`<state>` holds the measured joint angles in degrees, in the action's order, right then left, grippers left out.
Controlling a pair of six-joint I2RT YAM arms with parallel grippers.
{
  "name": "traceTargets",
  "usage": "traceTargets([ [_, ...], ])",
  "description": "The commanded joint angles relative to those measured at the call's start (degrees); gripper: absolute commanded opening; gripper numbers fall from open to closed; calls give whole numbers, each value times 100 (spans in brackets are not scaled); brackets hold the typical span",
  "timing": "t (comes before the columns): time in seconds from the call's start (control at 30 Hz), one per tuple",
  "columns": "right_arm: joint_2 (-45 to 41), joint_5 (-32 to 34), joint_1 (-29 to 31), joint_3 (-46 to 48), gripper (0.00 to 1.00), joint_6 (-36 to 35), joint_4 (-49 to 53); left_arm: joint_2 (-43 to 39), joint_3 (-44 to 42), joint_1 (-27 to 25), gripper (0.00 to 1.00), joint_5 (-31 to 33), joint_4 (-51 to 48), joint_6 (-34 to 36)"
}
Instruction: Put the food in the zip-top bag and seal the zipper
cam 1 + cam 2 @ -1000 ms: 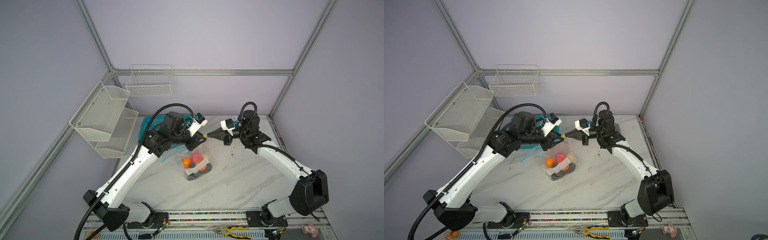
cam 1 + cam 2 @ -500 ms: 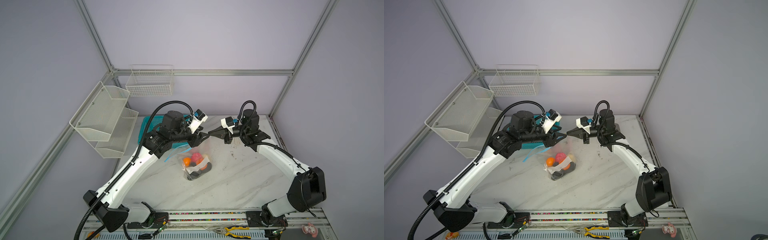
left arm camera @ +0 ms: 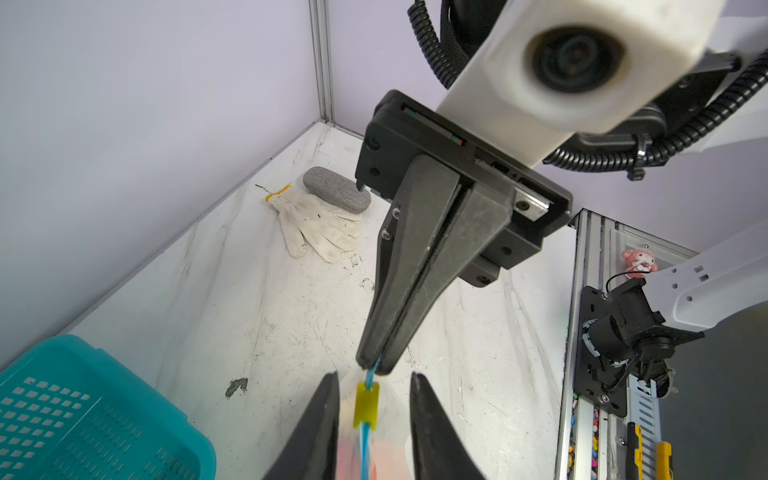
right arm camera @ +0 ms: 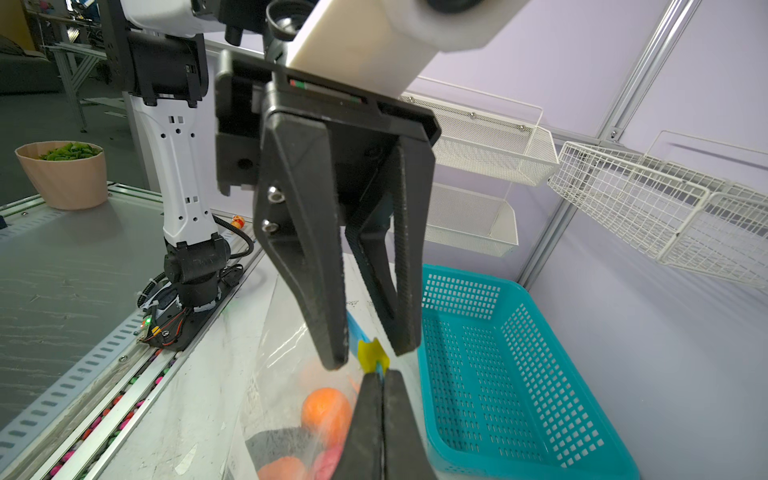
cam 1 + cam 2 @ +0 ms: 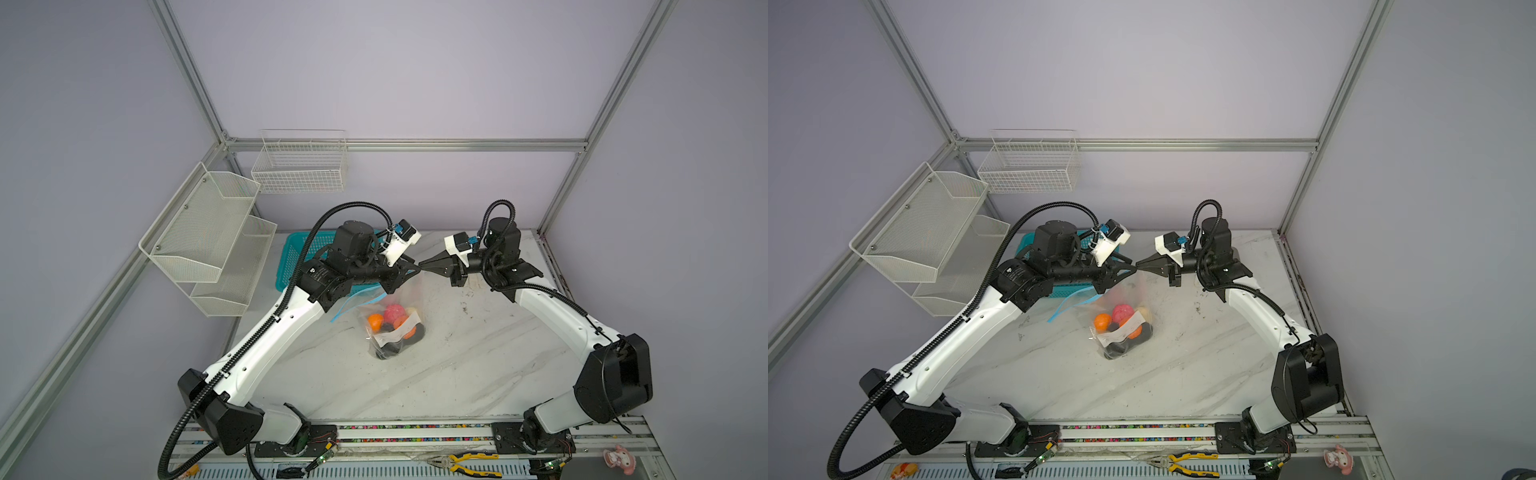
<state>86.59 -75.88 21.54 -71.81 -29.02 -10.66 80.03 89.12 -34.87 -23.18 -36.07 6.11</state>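
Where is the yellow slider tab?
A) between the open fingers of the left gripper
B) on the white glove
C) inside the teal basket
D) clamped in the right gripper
A: the slider tab sits between the spread fingers of the left gripper, while the right gripper pinches the zipper strip just beyond it.

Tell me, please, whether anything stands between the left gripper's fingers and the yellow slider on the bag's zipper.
Nothing visible does. The left gripper straddles the yellow slider, with a bare gap on each side. The right gripper, shut on the blue zipper strip, sits just past the slider, not between.
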Motion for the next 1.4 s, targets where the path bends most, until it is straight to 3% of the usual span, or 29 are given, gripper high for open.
traceTargets([
  [0.0,-59,-173,-39,-265,0,-38,-46,-85,-99,25,26,-73,162,40],
  [0.27,-45,-200,-51,-272,0,-25,-59,21,7,27,27,-116,6,77],
  [0.47,-49,-197,-49,-256,0,-23,-57,43,16,24,15,-191,-19,95],
  [0.83,-72,-164,-48,-240,0,-8,-59,22,52,22,4,-170,-22,83],
  [1.37,-126,37,-165,-219,0,44,-51,-256,-310,21,0,41,-66,-3],
])
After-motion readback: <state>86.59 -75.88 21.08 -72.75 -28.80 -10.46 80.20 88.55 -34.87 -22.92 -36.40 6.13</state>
